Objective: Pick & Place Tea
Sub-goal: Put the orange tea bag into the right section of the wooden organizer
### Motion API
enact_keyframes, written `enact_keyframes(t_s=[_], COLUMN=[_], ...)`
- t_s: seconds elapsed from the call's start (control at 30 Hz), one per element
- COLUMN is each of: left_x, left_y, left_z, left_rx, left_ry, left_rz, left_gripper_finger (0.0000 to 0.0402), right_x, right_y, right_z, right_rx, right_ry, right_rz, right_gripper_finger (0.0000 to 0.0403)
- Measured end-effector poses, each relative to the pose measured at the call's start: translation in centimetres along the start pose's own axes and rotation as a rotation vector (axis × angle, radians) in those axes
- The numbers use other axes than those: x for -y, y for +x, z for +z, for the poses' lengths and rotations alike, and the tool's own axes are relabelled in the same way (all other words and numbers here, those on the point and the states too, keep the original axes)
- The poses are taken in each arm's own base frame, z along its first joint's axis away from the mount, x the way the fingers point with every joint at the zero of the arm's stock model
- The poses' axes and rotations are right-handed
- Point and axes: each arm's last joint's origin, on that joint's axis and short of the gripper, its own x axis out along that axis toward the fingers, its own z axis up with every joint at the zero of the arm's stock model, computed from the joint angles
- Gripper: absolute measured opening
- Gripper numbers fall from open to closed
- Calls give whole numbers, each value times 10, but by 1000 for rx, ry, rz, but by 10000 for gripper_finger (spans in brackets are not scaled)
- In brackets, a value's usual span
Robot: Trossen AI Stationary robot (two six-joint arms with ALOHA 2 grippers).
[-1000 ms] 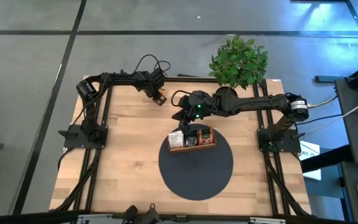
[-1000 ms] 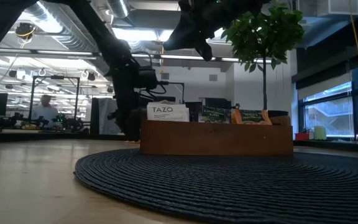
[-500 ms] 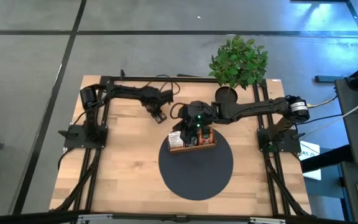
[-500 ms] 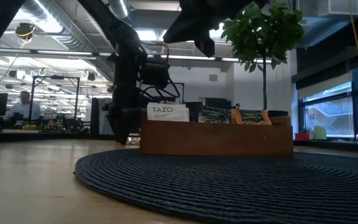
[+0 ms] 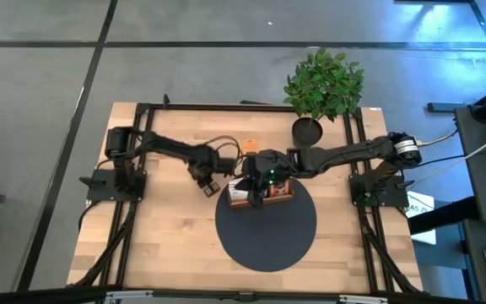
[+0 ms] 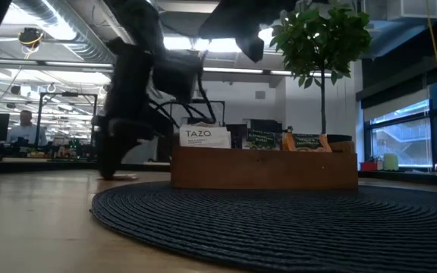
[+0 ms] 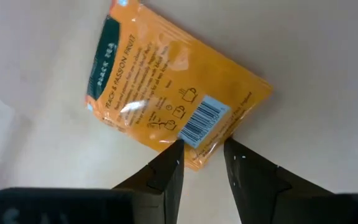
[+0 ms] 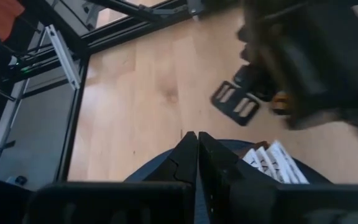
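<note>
The wooden tray (image 5: 261,199) sits on the far edge of a round dark woven mat (image 5: 266,226) near the middle of the tabletop (image 5: 167,228). Seen from table height, the tray (image 6: 264,168) holds sachets standing upright on edge: a white one printed TAZO (image 6: 205,136) at one end, dark green ones (image 6: 262,139) in the middle, and an orange-edged one (image 6: 288,141) beside them toward the other end. How the sachets divide among the compartments cannot be told.

Two loose tea sachets are outside the tray, on or just over the pale wood. One is bright orange, with a dark green band along one edge, small printed text, cup icons and a white barcode patch near one corner. From above it is hidden under the left gripper, toward the left edge of the tabletop from the tray; the other shows as a small orange spot beyond the tray's far side.

The left gripper (image 7: 202,163) is down at the first sachet, its two dark fingers (image 7: 168,174) set narrowly apart with the barcode corner at their tips; whether they grip it cannot be told.

The right gripper (image 8: 197,144) hangs above the tray, its fingers pressed together with nothing between them. A potted plant (image 5: 323,84) stands at the far edge of the tabletop, toward the right corner.
</note>
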Motion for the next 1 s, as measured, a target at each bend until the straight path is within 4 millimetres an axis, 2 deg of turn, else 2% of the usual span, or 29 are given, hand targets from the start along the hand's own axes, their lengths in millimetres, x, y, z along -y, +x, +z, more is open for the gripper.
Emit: enact_keyframes(t_s=[0.33,0.63,0.8,1.0], left_x=[54,97,104,92], left_y=[5,-6,-23,-63], left_z=[-66,-106,-115,-123], left_rx=[48,105,138,316], left_ry=[-54,-130,-151,-156], left_rz=[59,-30,-95,-178], left_gripper_finger=[115,116,116,116], right_x=[-6,-7,-8,-8], right_y=[0,0,0,0], right_z=[-2,1,3,2], right_rx=[3,32,45,44], right_ry=[-9,-6,-6,-10], right_rz=[14,27,33,32], right_gripper_finger=[19,19,19,19])
